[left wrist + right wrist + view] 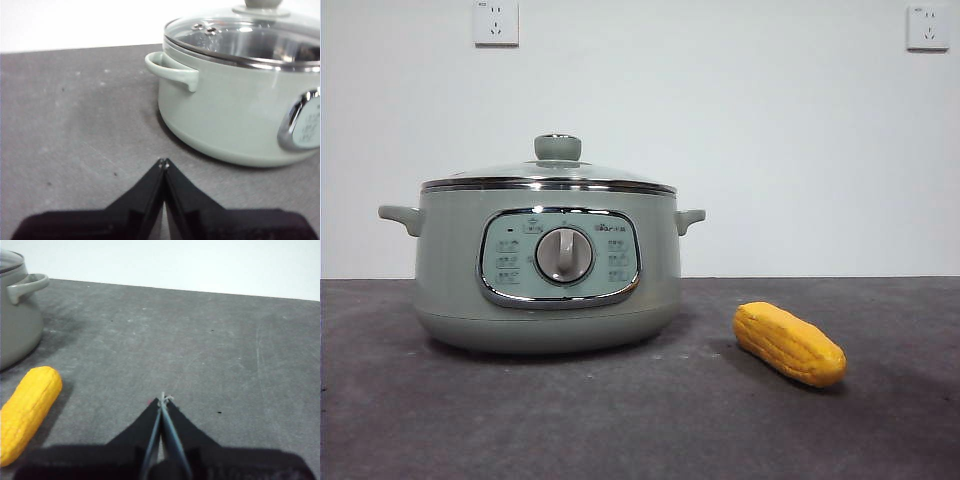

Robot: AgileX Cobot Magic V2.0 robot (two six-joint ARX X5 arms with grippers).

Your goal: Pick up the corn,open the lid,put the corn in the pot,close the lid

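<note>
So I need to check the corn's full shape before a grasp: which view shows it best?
The front view: the whole corn lies unobstructed on the table, both rounded ends visible. The right wrist view cuts off one end at the picture's edge; the left wrist view misses it entirely.

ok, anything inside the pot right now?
Through the glass lid, closed on the pot, only bare shiny inner wall shows; the floor is hidden. The corn lies on the table beside the pot.

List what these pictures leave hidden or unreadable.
- Sage-green electric pot: its back is hidden by its own body in the front view.
- Panel labels: too small to read.
- Yellow corn cob: one end cut off by the right wrist view's edge.
- Glass lid's knob: cropped in the left wrist view.
</note>
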